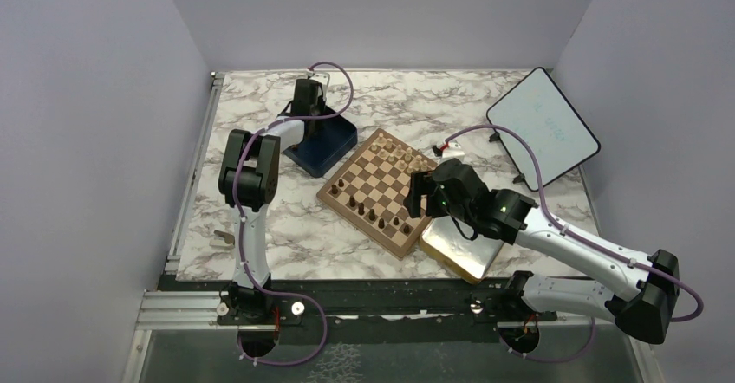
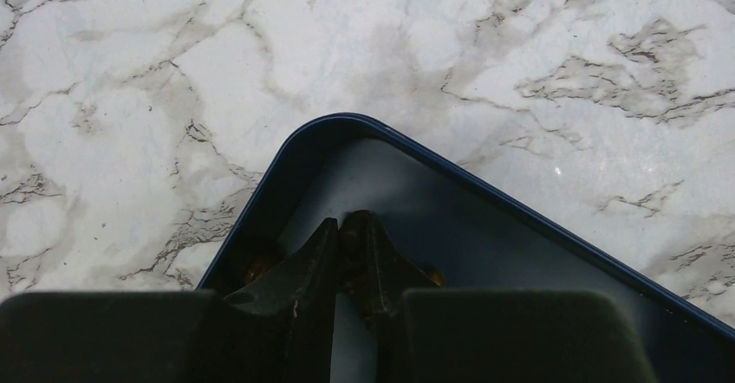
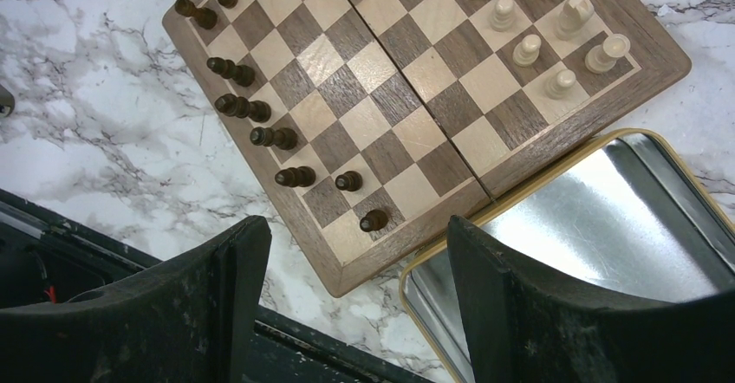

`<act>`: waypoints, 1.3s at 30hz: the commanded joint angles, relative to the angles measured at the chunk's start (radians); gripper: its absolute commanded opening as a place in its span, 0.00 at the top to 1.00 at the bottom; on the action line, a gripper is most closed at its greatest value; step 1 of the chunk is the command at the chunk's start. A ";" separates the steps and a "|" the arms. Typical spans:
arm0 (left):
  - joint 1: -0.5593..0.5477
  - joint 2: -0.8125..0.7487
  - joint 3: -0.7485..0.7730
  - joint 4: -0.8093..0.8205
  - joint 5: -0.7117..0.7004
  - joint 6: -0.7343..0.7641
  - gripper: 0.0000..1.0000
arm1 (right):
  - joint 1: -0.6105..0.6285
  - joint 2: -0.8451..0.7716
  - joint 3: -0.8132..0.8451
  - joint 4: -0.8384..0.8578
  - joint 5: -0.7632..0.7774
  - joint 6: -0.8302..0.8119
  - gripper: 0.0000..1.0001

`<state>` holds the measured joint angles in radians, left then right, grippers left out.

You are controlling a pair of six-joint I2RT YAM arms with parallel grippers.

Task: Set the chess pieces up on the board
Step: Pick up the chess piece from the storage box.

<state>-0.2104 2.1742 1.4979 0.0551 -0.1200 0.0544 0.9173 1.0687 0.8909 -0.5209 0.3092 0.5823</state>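
Note:
The board (image 1: 374, 172) lies at an angle mid-table. Several dark chess pieces (image 3: 295, 176) stand along its near-left rows, and pale chessmen (image 3: 525, 49) fill the far corner. My left gripper (image 2: 351, 230) reaches down into a dark blue box (image 2: 485, 227), its fingertips pinched on a small dark brown chess piece (image 2: 353, 237). Two more brown pieces (image 2: 256, 267) peek out beside the fingers. My right gripper (image 3: 355, 231) hovers open and holds nothing, above the board's near corner (image 3: 347, 266) and a gold-rimmed tray (image 3: 598, 227).
The blue box (image 1: 323, 146) sits left of the board, the metal tray (image 1: 464, 249) at its near right. A white tablet on a stand (image 1: 543, 130) leans at the back right.

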 commanded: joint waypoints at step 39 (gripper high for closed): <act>-0.058 -0.538 -0.212 -0.238 0.153 -0.180 0.84 | 0.008 -0.042 -0.083 0.040 -0.025 0.041 0.21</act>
<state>-0.2314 1.7187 1.3445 -0.1509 -0.0010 -0.0910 0.9173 1.0565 0.8230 -0.5003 0.2745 0.6071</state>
